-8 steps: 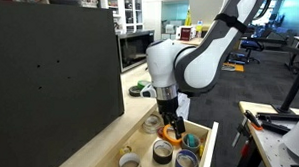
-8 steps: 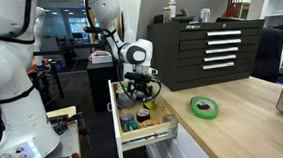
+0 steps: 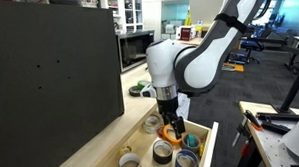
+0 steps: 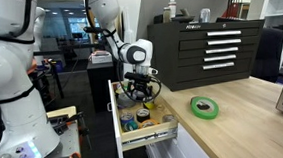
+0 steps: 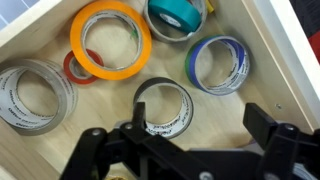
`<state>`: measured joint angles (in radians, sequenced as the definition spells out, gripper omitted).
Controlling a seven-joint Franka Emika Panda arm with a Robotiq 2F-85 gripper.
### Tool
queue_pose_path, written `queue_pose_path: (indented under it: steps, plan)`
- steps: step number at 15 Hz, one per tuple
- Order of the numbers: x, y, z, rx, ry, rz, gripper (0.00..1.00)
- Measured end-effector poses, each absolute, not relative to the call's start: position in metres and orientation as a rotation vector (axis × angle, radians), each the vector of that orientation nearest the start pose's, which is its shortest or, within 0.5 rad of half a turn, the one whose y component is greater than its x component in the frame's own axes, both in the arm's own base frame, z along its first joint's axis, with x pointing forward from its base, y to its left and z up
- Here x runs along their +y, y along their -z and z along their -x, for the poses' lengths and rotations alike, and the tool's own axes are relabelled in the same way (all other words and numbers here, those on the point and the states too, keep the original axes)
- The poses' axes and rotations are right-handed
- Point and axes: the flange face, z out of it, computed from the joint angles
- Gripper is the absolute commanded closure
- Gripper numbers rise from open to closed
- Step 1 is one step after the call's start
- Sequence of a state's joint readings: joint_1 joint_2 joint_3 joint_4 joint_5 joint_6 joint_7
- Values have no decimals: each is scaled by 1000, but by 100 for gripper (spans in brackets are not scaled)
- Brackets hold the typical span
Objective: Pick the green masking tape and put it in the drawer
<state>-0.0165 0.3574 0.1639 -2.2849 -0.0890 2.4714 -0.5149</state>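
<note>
The green masking tape [image 4: 205,107] lies flat on the pale wooden countertop, apart from the arm; it also shows in an exterior view [image 3: 139,89] behind the arm. The drawer [image 4: 149,139] is pulled out and holds several tape rolls. My gripper [image 4: 139,92] hangs low over the open drawer [image 3: 207,140], also seen in the wrist view [image 5: 205,125]. Its jaws are open and empty, just above a dark blackish ring [image 5: 165,105] on the drawer floor [image 5: 235,110].
In the drawer lie an orange roll [image 5: 111,38], a blue-edged roll [image 5: 219,63], a teal roll [image 5: 177,15], a clear roll [image 5: 35,95] and a small red ring [image 5: 80,68]. A black tool cabinet [image 4: 208,49] stands on the counter. A dark panel [image 3: 49,77] flanks the counter.
</note>
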Motion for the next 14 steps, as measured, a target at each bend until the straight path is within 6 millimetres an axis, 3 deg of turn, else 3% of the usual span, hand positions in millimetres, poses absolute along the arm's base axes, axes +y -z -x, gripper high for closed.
queue_pose_path:
  steps: [11, 14]
  plan:
    - [79, -185, -508, -1106, -247, 2889, 0]
    - [80, -194, -516, -1095, -209, 2897, 0]
